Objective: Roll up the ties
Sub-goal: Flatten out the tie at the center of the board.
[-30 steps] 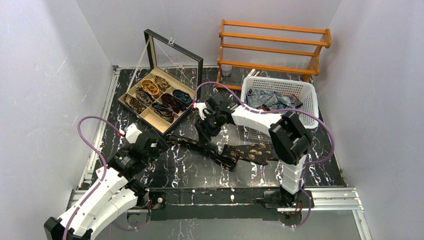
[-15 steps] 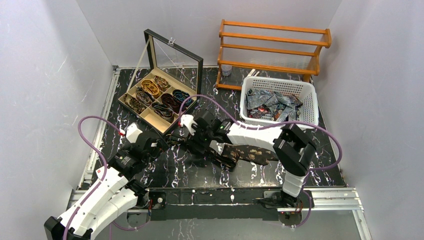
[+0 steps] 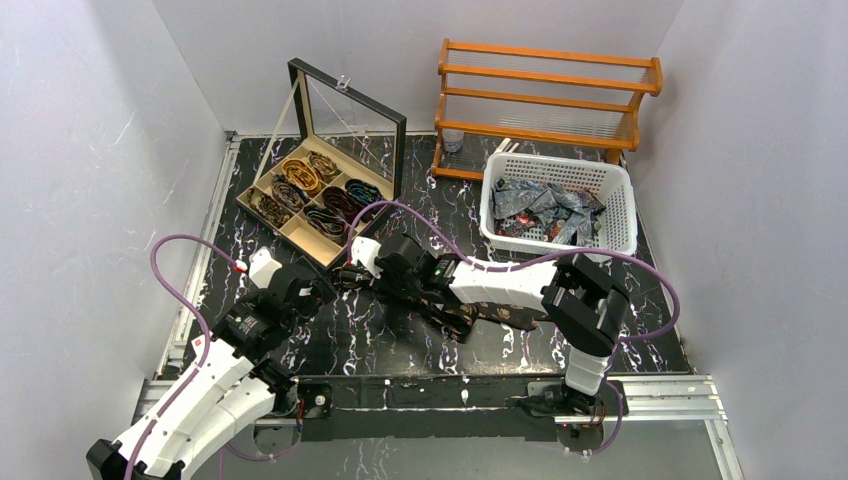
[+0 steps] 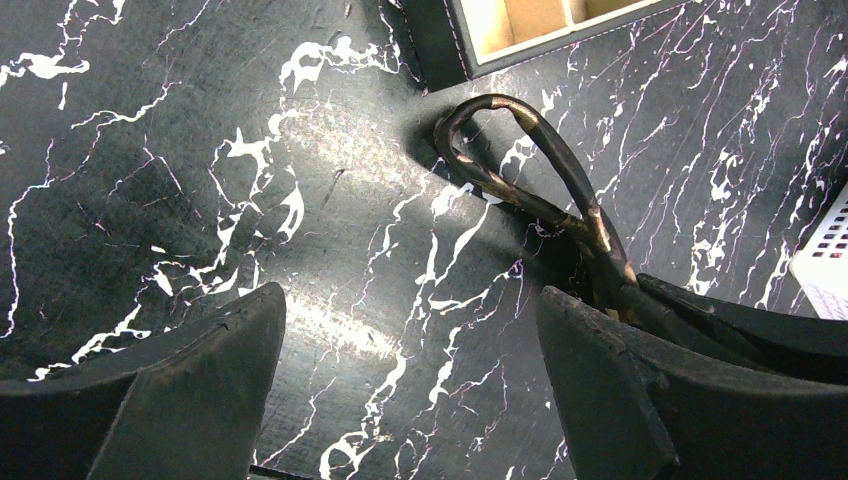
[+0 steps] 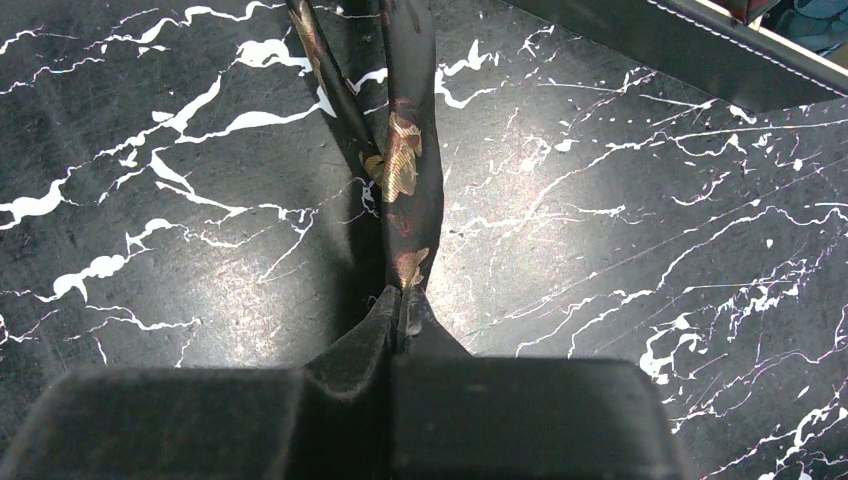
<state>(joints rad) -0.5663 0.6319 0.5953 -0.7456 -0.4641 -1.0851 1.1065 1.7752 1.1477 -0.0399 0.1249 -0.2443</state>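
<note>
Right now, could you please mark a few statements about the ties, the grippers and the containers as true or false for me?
1. The right gripper is shut on the dark gold-flowered tie. True.
2. The left gripper is clamped on that tie's loop. False: its jaws are wide open and hold nothing; the loop lies on the table ahead of them.
3. The white basket is empty. False: it holds a heap of crumpled ties.
4. The lid of the tie box stands open. True.
5. Every compartment of the tie box holds a rolled tie. False: at least one near compartment is bare.
</note>
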